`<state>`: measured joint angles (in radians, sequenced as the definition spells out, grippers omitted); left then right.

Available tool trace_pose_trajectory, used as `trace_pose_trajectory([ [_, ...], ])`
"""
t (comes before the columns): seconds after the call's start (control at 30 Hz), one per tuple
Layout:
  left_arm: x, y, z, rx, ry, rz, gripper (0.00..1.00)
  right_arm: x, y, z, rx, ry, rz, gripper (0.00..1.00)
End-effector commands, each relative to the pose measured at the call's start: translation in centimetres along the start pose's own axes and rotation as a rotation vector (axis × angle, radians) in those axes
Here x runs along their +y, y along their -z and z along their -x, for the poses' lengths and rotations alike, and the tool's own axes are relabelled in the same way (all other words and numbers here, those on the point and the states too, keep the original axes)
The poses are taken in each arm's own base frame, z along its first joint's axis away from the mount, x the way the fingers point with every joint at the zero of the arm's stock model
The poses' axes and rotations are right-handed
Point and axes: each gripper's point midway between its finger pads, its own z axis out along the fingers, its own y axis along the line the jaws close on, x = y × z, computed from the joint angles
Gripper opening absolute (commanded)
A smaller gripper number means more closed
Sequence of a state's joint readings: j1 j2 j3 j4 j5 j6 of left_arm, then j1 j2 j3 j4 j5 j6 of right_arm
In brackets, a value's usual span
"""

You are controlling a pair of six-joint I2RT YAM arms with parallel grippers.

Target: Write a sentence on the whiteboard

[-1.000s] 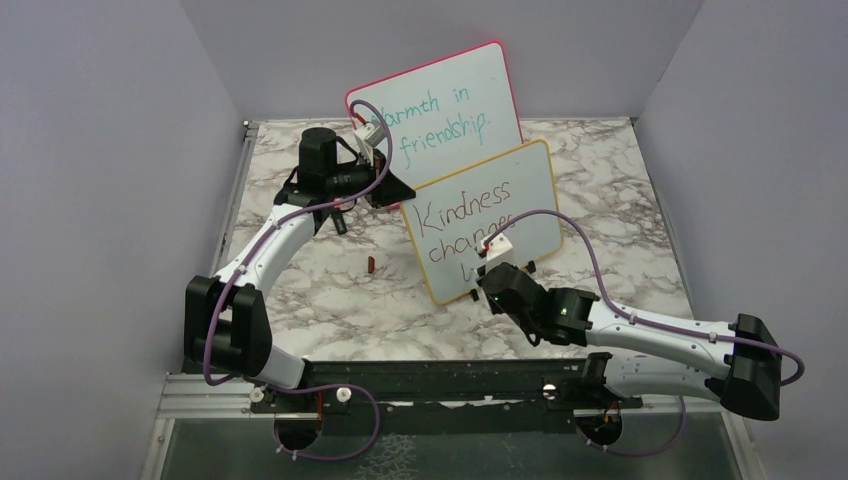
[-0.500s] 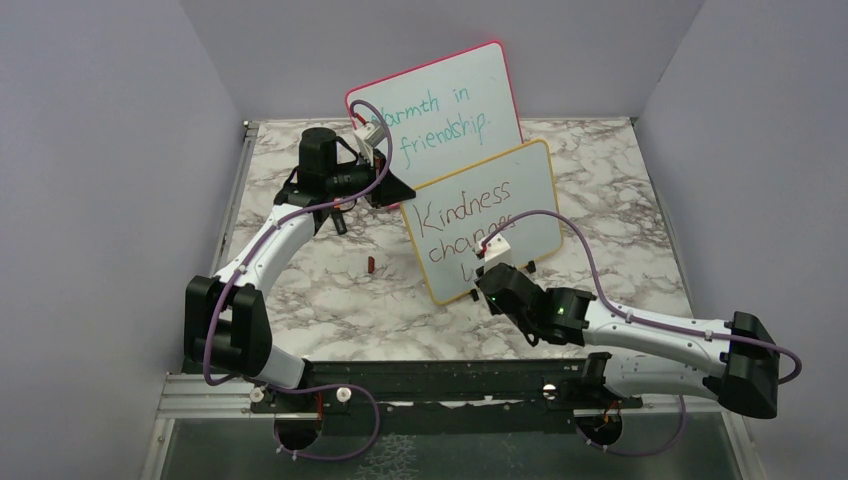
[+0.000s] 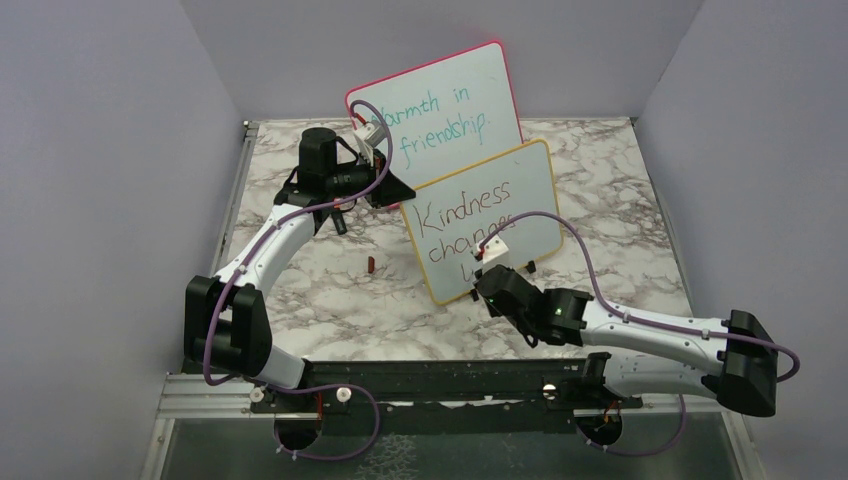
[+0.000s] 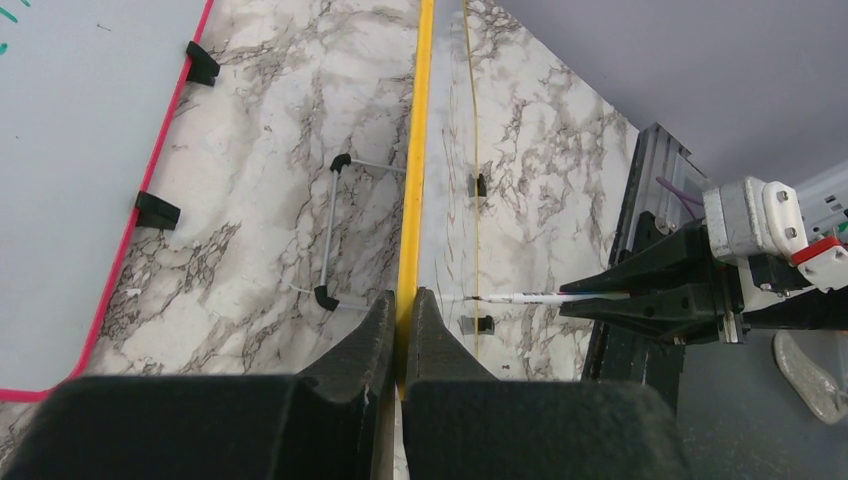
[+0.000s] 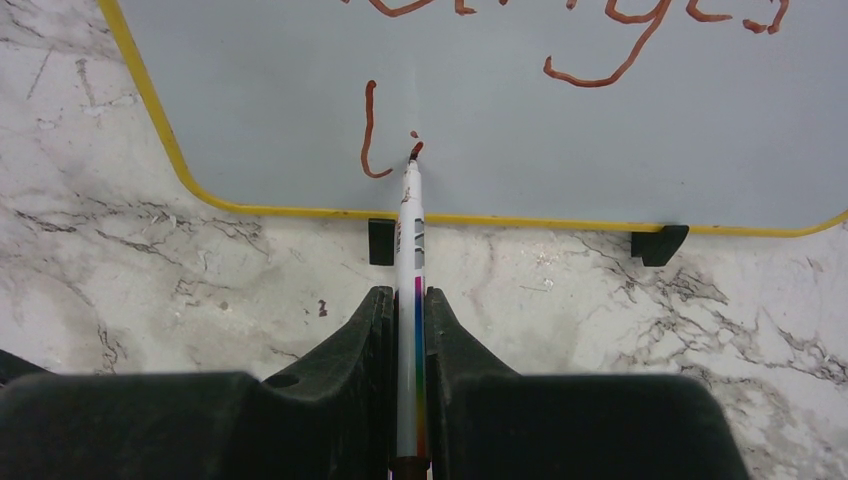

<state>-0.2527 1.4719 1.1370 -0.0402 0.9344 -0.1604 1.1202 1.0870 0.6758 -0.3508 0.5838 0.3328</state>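
Observation:
The yellow-framed whiteboard (image 3: 530, 185) stands tilted on the marble table. It also shows in the right wrist view (image 5: 560, 110) and edge-on in the left wrist view (image 4: 414, 160). The sentence (image 3: 465, 215) reads "Kindness changes" in reddish-brown, with "L" and a short stroke (image 5: 370, 135) begun on the third line. My right gripper (image 5: 410, 300) is shut on a white marker (image 5: 410, 250) whose tip touches the board beside the "L". My left gripper (image 4: 401, 300) is shut on the board's yellow frame near its upper-left corner.
A pink-red-framed board (image 3: 440, 105) with teal writing leans behind the whiteboard. A small dark red marker cap (image 3: 371, 264) lies on the table left of the whiteboard. Black feet (image 5: 660, 243) hold the whiteboard's lower edge. Grey walls enclose the table.
My right arm has shifted slightly, with the marker still at the third line. The left arm has not moved.

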Motion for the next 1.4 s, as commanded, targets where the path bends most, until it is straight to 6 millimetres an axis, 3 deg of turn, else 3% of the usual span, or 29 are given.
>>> trace_pose_trajectory([
  [0.0,0.5,-0.9,-3.3,0.09,0.062,0.019,0.0,0.2,-0.1,-1.4,0.054,0.008,0.005,0.01],
  [0.3,0.5,-0.9,-3.3,0.09,0.061,0.022,0.0,0.3,-0.1,-1.5,0.06,0.0,0.005,0.01],
  [0.77,0.6,-0.9,-3.4,0.093,0.059,0.025,0.0,-1.4,1.4,1.6,-0.07,-0.064,-0.036,0.01],
  [1.37,0.6,-0.9,-3.4,0.094,0.061,0.023,0.0,-1.1,0.0,0.5,-0.041,-0.045,-0.064,0.01],
])
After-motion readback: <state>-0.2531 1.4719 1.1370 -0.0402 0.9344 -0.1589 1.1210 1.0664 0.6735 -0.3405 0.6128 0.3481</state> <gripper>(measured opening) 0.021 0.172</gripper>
